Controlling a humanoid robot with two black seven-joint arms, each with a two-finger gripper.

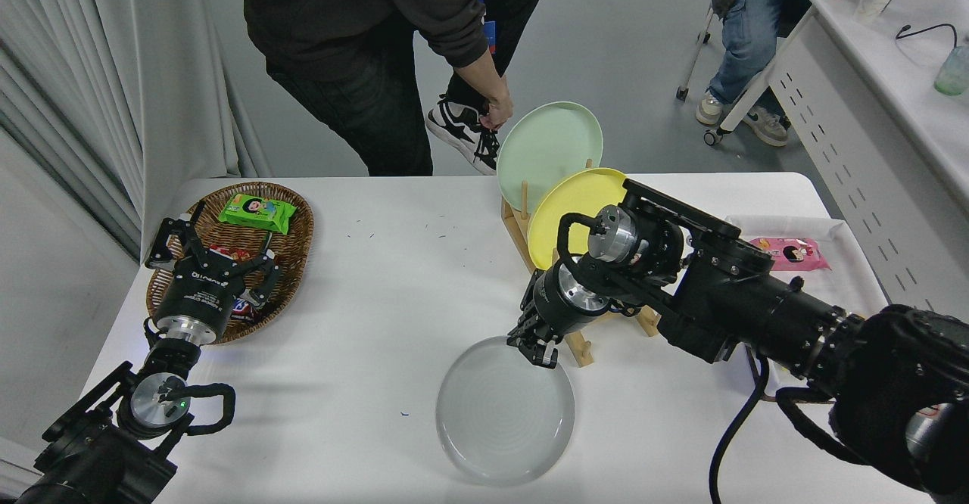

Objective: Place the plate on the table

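On white table (363, 300), grey plate (503, 413) w/ right tool (539, 350) at rim.

- White counter (394, 292) carries everything.
- Wicker basket (291, 250) at far left.
- Wooden plate rack (579, 345) right of centre.
- Grey plate (500, 421) lies near, centre.

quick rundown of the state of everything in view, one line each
round pale grey plate: low over or on the white table, far rim in the gripper
right gripper: shut on the plate
left gripper: open, over the brown wicker basket
yellow plate: on edge in the wooden rack
mint-green plate: on edge in the rack
green snack packet: lying in the basket
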